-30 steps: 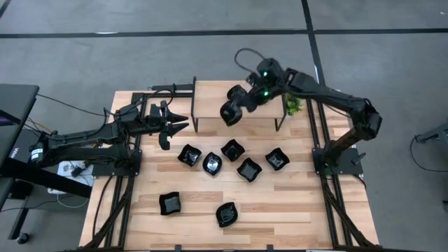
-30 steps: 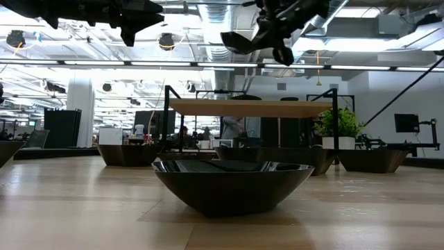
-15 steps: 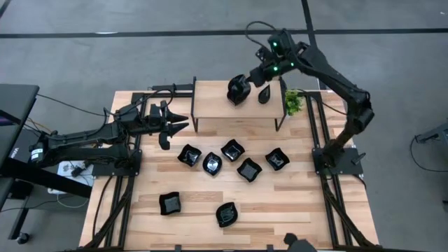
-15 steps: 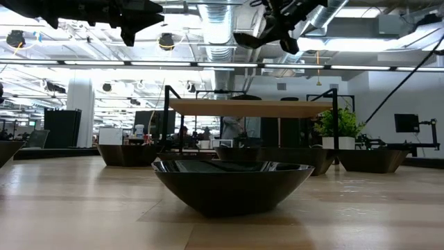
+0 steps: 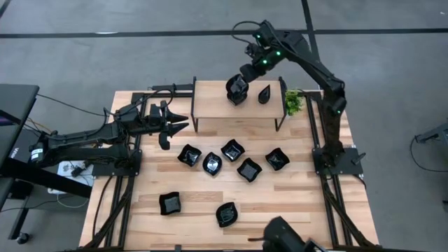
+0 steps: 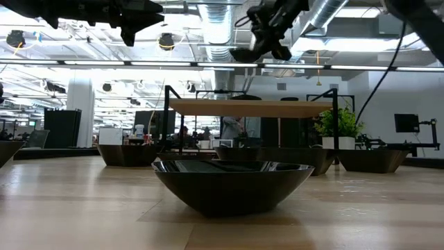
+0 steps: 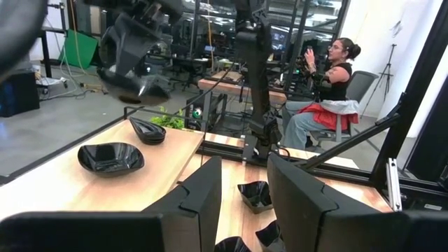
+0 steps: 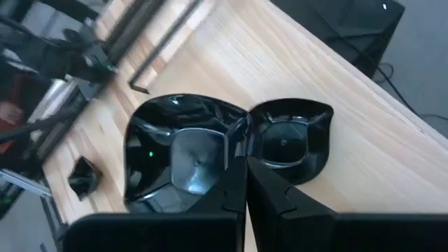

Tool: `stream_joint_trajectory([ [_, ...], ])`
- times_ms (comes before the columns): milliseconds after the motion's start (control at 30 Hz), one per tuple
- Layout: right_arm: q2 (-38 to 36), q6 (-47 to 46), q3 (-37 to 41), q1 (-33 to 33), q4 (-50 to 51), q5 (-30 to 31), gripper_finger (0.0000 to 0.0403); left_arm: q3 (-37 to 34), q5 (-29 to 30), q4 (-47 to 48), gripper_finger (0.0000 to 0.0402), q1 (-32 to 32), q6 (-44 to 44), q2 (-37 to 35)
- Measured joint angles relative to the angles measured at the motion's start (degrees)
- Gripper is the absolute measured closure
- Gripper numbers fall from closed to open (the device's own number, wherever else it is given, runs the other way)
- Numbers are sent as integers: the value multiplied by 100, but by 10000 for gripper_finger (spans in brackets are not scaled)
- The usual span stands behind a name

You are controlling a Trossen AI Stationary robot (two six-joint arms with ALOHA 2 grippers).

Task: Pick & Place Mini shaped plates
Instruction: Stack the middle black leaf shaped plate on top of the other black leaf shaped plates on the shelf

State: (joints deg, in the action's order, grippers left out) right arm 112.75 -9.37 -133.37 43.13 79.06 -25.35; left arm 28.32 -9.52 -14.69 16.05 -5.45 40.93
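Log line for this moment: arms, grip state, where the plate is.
right gripper: shut on mini plate, above raised shelf | shelf: two plates already there | left gripper: open, empty, at table's left | table: seven plates remaining

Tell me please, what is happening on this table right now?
The robot is moving small black plates from the table onto the raised wooden shelf. The right hand is shut on one mini plate and holds it above the shelf, beside two plates already there, one rounded and one teardrop. The left hand waits open and empty at the table's left side. Seven more plates lie on the table below. A person sits in the room behind.
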Motion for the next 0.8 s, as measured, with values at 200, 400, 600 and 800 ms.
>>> stream_joint_trajectory([
  [200, 297, 122, -100, 82, 164, 4, 403, 0, -1, 1, 284, 0, 0, -2],
  [400, 295, 199, 52, 95, 86, 218, 403, 0, 0, 1, 284, 0, 0, 0],
  [600, 425, 293, 49, 22, -62, 330, 403, 0, -1, 1, 284, -1, 0, 0],
  [800, 787, 407, 54, -11, -36, 337, 403, 0, 0, -1, 284, 0, 0, -2],
])
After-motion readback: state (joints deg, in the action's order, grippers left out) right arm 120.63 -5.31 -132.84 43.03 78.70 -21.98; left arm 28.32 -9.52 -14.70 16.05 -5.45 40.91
